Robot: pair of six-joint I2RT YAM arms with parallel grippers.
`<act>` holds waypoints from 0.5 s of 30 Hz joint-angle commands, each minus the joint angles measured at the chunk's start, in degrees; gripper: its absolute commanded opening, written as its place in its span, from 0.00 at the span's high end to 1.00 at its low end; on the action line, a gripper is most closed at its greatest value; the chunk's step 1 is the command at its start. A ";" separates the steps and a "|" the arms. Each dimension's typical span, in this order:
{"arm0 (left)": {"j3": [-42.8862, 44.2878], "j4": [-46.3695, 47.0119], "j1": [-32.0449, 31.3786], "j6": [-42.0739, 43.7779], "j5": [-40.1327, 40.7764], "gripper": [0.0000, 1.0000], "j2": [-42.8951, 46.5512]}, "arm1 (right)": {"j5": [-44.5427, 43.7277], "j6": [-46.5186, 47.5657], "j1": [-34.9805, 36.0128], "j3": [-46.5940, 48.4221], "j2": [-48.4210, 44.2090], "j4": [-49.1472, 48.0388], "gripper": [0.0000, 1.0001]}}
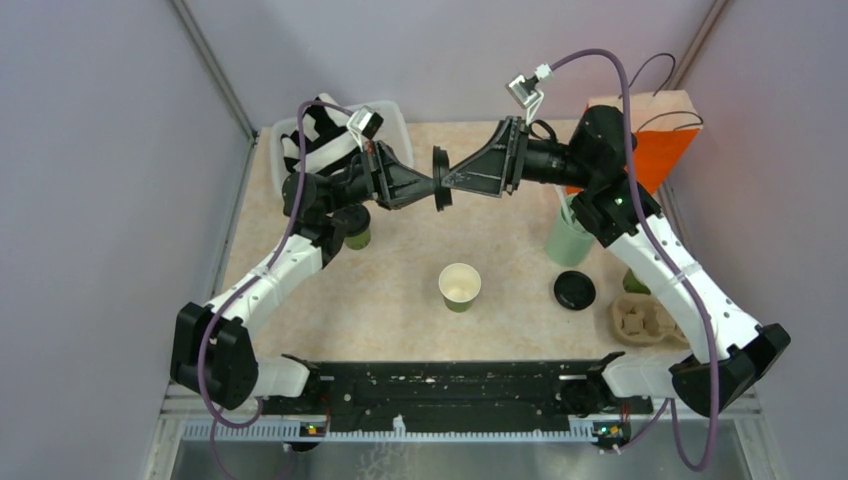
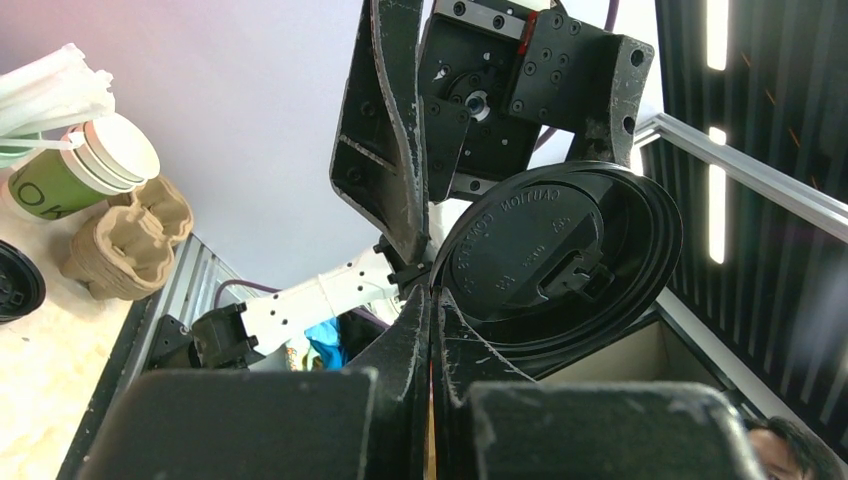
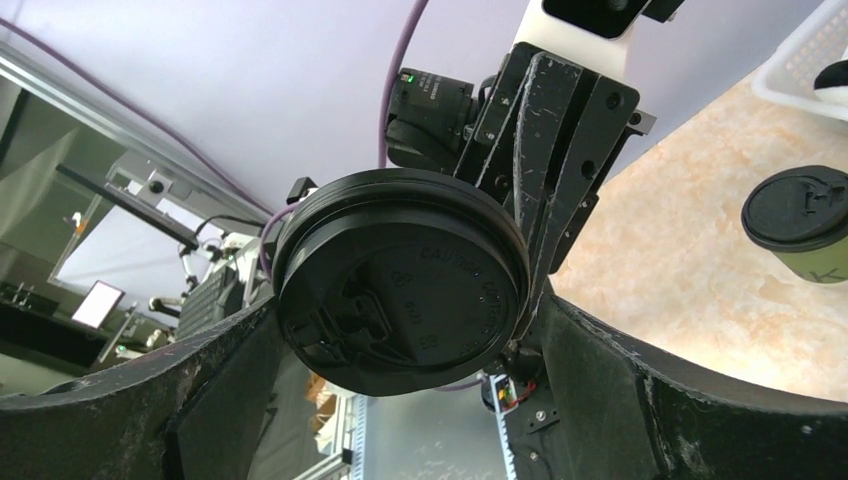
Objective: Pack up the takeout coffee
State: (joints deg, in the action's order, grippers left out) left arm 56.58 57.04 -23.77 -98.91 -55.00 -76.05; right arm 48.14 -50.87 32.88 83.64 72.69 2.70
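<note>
My left gripper [image 1: 432, 186] is shut on the rim of a round black lid [image 1: 440, 178], holding it on edge above the table's back middle. In the left wrist view the lid [image 2: 555, 255] stands just past my shut fingertips. My right gripper [image 1: 452, 183] faces it, open wide. In the right wrist view its jaws stand on either side of the lid [image 3: 400, 280]. One dark green cup [image 1: 460, 286] stands open, cream inside, at the table's middle. A second, lidded cup [image 1: 357, 237] sits under my left arm and appears as cup [image 3: 805, 220]. Another black lid [image 1: 575, 290] lies flat on the right.
A pale mint tumbler [image 1: 568, 235] with straws stands under my right arm. A pulp cup carrier [image 1: 640, 322] lies at the near right. An orange bag [image 1: 655, 140] stands at the back right and a white bin [image 1: 390, 125] at the back left.
</note>
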 commanded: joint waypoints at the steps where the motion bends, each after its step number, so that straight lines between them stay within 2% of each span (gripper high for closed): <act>1: 1.39 4.75 -0.31 -0.07 -0.74 1.00 0.12 | 0.77 -0.47 0.86 0.66 0.25 -2.35 0.08; 12: 0.64 2.54 -0.23 1.09 -0.79 1.00 0.56 | 0.53 -0.83 0.94 0.08 -0.17 -3.38 0.18; 13: 0.60 0.95 -0.23 2.04 -0.95 0.97 0.80 | 0.36 -0.81 0.90 0.05 -0.33 -3.08 0.18; 15: 0.05 -3.44 -0.22 4.75 -0.45 0.83 2.21 | -0.13 -0.43 0.95 0.06 -0.52 -2.04 0.21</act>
State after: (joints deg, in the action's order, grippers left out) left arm 56.58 56.40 -23.77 -98.26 -55.20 -76.03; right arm 48.66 -51.70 33.23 83.64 72.82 1.69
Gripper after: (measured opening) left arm 0.075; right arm 0.813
